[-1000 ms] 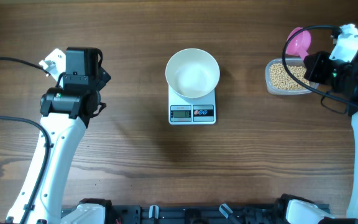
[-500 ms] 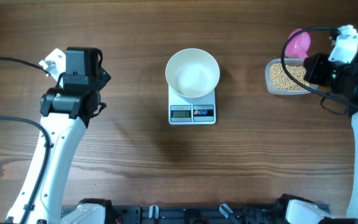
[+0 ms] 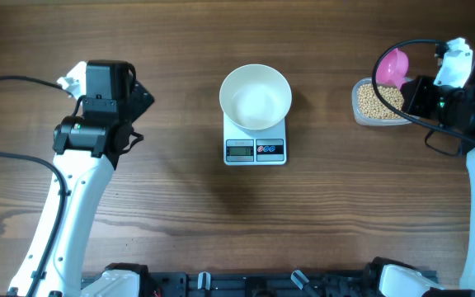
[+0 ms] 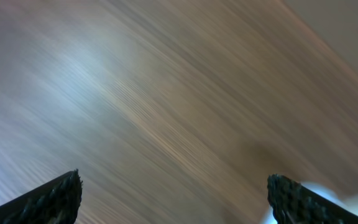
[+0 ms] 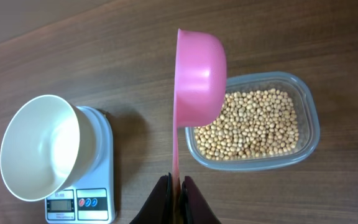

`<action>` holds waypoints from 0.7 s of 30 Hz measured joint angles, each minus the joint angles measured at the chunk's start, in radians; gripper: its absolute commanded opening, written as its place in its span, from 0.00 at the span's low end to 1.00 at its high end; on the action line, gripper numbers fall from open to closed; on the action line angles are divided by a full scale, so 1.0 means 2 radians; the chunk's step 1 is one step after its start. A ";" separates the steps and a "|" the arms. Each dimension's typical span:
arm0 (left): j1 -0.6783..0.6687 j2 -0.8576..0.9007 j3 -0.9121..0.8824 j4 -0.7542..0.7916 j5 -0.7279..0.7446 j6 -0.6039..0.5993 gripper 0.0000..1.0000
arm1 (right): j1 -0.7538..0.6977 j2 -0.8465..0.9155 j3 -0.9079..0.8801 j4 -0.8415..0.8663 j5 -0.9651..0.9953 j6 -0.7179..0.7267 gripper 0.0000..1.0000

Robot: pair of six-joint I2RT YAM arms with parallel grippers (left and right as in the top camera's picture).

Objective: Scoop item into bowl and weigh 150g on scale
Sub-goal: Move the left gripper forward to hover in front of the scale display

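Spillage is my worry: my right gripper [image 5: 178, 186] is clenched on the thin handle of the pink scoop [image 5: 197, 78], whose cup stands on edge, so a rough dig could fling beans [image 5: 253, 124] over the tub [image 5: 312, 130] wall. They lie just beside the cup, round, pale yellow, loosely heaped.

Top-down overhead, right wrist shares scale [image 3: 255, 150]
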 measured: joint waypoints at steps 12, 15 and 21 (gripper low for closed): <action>0.000 0.000 -0.001 -0.089 0.254 0.263 1.00 | 0.000 0.000 0.000 0.000 0.000 0.000 0.04; 0.000 0.000 -0.001 -0.090 0.262 0.285 1.00 | 0.000 0.000 0.000 0.000 0.000 0.000 0.04; 0.000 0.000 -0.001 -0.106 0.318 0.332 1.00 | 0.000 0.000 0.000 0.001 0.000 0.004 0.04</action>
